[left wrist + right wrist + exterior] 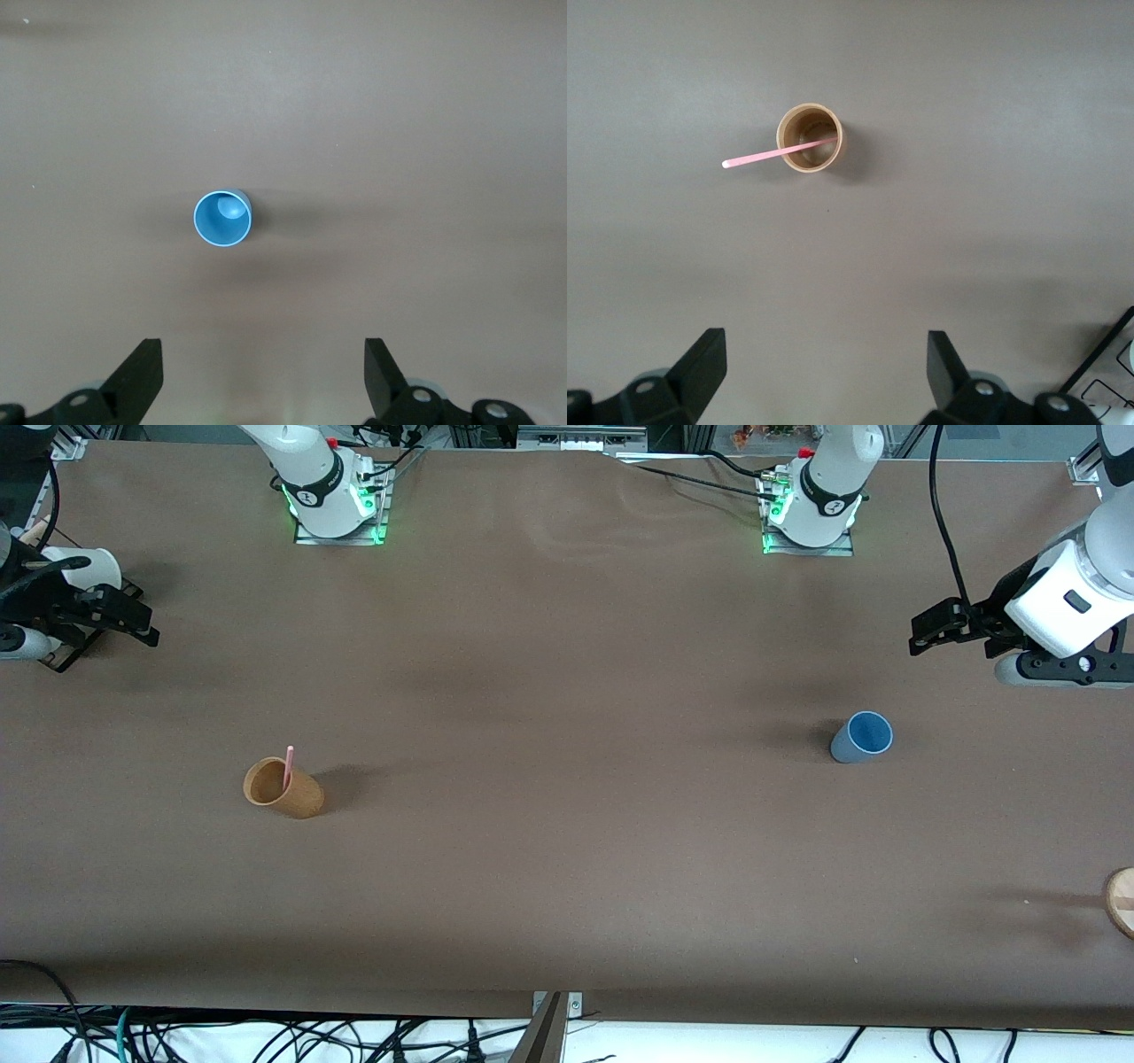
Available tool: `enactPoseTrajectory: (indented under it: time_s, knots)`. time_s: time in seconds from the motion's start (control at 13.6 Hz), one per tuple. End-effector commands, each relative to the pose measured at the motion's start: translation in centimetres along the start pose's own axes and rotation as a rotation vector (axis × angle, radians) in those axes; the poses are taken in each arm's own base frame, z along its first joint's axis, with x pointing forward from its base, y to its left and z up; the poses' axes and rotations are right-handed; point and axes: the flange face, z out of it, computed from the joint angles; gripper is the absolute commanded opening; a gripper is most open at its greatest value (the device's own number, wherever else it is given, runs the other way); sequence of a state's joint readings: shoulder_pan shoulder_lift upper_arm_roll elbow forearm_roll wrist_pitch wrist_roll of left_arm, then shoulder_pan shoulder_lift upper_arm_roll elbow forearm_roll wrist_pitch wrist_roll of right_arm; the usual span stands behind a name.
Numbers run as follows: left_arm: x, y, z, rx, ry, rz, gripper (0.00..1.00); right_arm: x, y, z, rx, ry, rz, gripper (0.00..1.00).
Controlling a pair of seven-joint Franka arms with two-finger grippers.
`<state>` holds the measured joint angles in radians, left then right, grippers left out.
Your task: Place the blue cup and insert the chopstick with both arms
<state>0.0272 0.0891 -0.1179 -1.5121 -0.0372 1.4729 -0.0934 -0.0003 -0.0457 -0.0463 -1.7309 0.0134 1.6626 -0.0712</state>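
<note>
front view: round wooden piece (1122, 901) at the view's right edge, tan cup (283, 787) holding the chopstick (288, 767), then the blue cup (861, 737) upright, nothing crowding it. left gripper (921, 636) and right gripper (146, 631) hover wide apart, empty.

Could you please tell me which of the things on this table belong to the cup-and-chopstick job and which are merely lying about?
Belonging to the job:
- blue cup, upright, toward the left arm's end
- chopstick, standing in the tan cup
- left gripper, open, up in the air
- right gripper, open, up in the air

Lying about:
- tan cup, holding the chopstick
- round wooden piece at the front view's right edge
</note>
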Motion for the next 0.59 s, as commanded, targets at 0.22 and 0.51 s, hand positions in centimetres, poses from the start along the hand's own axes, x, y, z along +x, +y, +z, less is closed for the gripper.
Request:
enactPoseTrajectory:
  time_s: [0.22, 0.51]
  knots:
    - [2.6, -2.0, 3.9, 0.014, -0.070, -0.019, 1.00, -0.6, 0.2, -0.3, -0.010, -0.001, -0.007, 1.00]
    - [4.3, -4.4, 8.0, 0.069, -0.102, -0.005, 1.00, -0.6, 0.3, -0.3, -0.010, -0.003, -0.006, 1.00]
